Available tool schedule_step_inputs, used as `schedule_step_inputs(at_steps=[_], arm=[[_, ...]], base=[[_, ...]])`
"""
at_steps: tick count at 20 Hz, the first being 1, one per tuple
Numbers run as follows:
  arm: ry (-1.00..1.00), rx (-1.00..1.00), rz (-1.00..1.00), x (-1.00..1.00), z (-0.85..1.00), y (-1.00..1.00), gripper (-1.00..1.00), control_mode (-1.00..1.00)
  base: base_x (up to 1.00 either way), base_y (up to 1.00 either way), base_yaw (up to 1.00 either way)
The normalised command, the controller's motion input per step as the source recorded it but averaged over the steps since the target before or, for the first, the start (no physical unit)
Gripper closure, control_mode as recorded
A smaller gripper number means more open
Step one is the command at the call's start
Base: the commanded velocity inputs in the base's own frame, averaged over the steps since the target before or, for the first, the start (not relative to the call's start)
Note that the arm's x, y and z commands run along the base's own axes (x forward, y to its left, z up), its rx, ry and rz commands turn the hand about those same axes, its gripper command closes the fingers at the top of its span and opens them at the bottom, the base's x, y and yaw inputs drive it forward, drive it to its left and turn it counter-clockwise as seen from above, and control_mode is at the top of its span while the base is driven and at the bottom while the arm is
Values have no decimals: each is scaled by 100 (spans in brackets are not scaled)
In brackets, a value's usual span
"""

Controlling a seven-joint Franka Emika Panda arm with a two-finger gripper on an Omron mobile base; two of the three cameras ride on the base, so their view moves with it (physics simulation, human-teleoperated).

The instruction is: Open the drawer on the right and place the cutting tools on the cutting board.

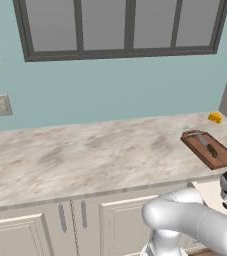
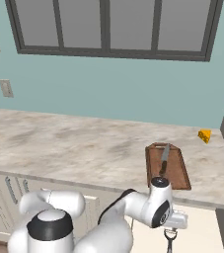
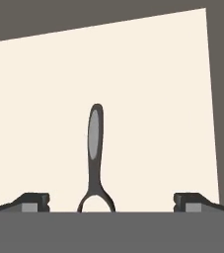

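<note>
With jaws spread wide, lower the gripper [image 3: 111, 203] straight over the peeler [image 3: 95, 153] lying toward twelve o'clock in the drawer [image 3: 148, 89], straddling evenly before closing.

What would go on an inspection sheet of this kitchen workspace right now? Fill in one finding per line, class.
Surface: marbled counter, mostly bare.
Job's things: knife lies on the cutting board; peeler lies in the open drawer.
Clutter: small yellow object near the back wall.
Grippers: gripper open, over the drawer, fingertips either side of the peeler.
Cables: nothing seen.
Surroundings: window, wall switch, cabinet doors.
</note>
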Motion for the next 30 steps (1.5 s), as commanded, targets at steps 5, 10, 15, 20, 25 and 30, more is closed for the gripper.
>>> schedule_step_inputs(at_steps=[5, 10, 15, 20, 25, 30], arm=[[1, 3, -1, 0, -38, -47, -100, -100], [1, 4, 0, 0, -6, -2, -100, -100], [0, 3, 0, 0, -25, 0, -100, -100], [1, 1, 0, 0, -39, -2, -100, -100], [2, 0, 0, 0, -42, 0, -100, -100], [0, 0, 0, 0, -37, -4, -100, -100]], base=[[0, 0, 0], [0, 0, 0], [0, 0, 0], [0, 0, 0], [0, 0, 0], [0, 0, 0]])
